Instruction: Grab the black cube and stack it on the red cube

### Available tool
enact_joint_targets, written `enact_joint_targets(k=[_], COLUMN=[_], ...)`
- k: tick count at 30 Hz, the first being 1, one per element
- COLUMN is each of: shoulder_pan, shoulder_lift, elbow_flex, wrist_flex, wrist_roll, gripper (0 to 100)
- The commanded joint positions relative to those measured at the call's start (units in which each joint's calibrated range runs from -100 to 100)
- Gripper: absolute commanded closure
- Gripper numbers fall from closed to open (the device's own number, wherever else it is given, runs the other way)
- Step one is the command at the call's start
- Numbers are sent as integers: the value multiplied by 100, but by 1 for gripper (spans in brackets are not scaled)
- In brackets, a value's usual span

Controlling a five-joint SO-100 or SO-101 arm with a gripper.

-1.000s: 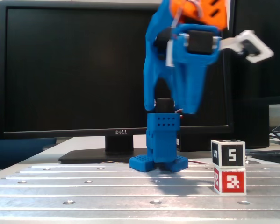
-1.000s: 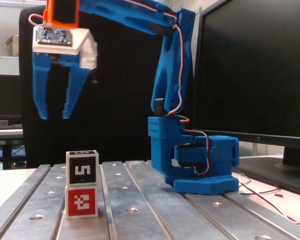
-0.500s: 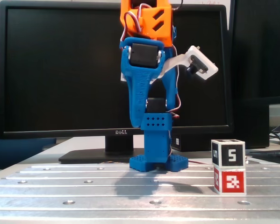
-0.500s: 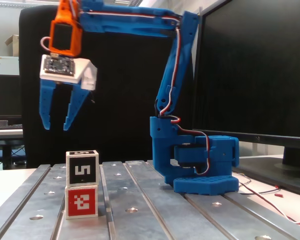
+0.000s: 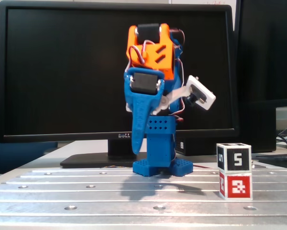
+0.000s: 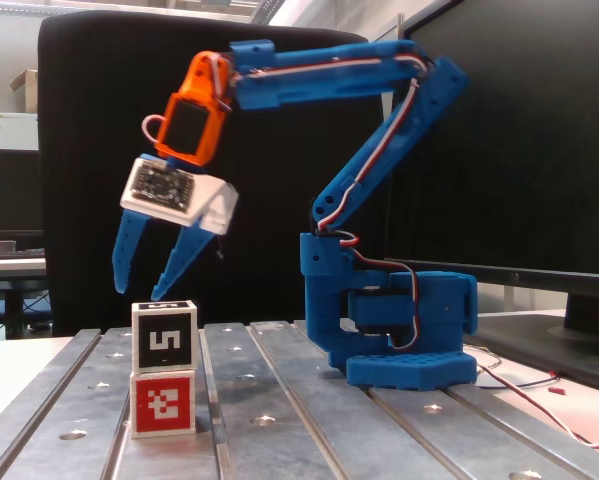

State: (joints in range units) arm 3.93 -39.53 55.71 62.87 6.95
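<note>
Black cube (image 6: 165, 339) sits squarely on top of the red cube (image 6: 163, 403), the two touching and forming a two-high stack on the grooved metal surface (image 6: 309, 420). In a fixed view the stack stands at the right, the black cube (image 5: 234, 156) showing a white "5" on its front face, the red cube (image 5: 235, 186) beneath showing a white blocky marker.

Jaws (image 6: 140, 292) are well to one side of the stack and clear of it, with a visible gap between. They are spread apart, the two blue fingers (image 6: 128, 252) splayed in a downward V, nothing held between them. Stack stands nearer the camera than the tips, slightly toward the right finger as that view shows it.

Arm's blue base (image 6: 394, 330) is to the right of the stack there, well apart. From the front, the jaws (image 5: 137, 143) are seen edge-on, left of the stack; opening cannot be judged from this side. A dark monitor (image 5: 62, 72) fills the background.
</note>
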Motion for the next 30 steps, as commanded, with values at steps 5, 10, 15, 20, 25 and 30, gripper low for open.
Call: enact_joint_targets(k=[5,10,15,20,25,30], shoulder_pan=[-131,-145,-138,-123,-71,-64], shoulder_lift=[-1184,-1978,-2914,-3549,-4142,-4743], elbow_flex=[1046,1815,2503,2756,3009,3199], wrist_flex=[-528,-733,-768,-656,-408,-186], wrist_roll=[-253,-296,-296,-296,-296,-301], gripper=[89,89,89,89,89,89])
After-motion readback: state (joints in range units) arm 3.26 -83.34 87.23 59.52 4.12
